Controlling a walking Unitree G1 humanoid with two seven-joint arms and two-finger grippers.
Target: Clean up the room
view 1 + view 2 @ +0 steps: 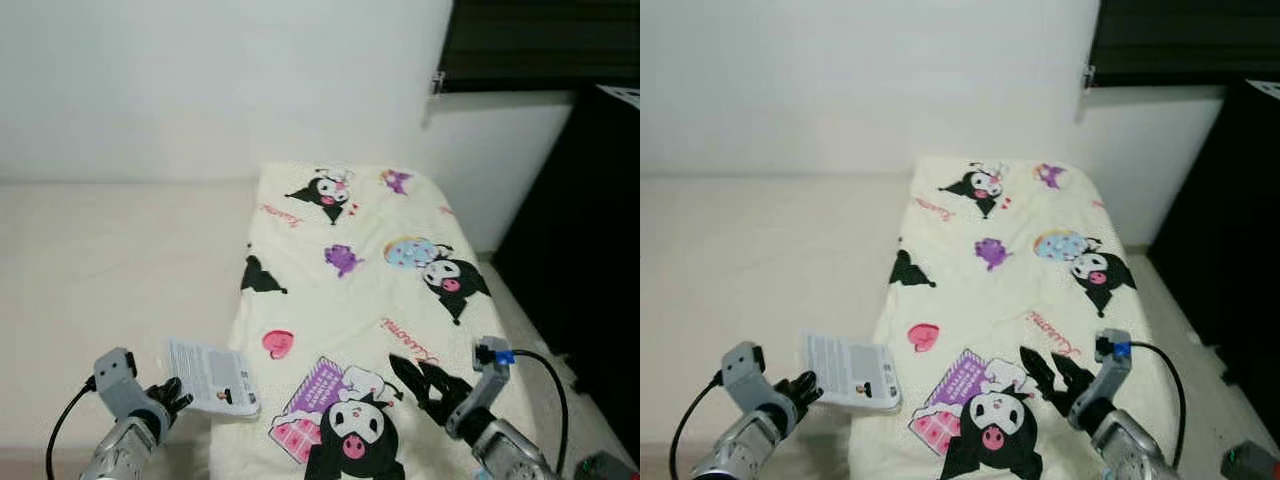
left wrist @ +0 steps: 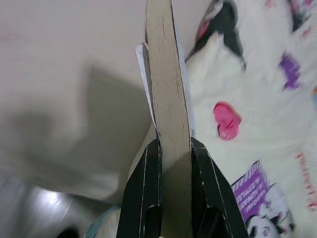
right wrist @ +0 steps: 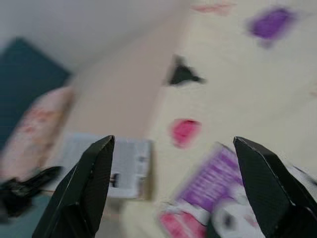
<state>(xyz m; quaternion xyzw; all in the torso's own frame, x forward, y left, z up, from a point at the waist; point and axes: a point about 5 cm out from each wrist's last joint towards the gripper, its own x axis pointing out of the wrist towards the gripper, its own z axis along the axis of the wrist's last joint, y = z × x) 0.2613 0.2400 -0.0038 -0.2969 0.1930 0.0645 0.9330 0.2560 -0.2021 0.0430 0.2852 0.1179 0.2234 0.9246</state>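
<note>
My left gripper point(image 1: 172, 394) sits low at my left side, its two black fingers point(image 2: 142, 193) pinched tight on the near edge of a white booklet point(image 1: 210, 377), which I hold roughly flat above the bare cream mattress point(image 1: 100, 260). From my left wrist the booklet shows edge-on, a thick tan block of pages running straight out between my fingertips, with a loose white sheet curling off one side. The booklet's printed face carries lines of small grey text and a dark mark near one corner, and its far corner reaches just over the edge of the cartoon blanket point(image 1: 370, 250). That blanket is cream with black-and-white cartoon figures, a pink heart point(image 1: 279, 343) and purple patches, and it covers the right half of the bed up to the white wall point(image 1: 220, 80). Farther right, my right gripper point(image 1: 422, 381) hovers over the blanket's near end, fingers point(image 3: 84, 191) spread wide and holding nothing. A dark cabinet point(image 1: 590, 230) stands beyond the bed at the far right.
</note>
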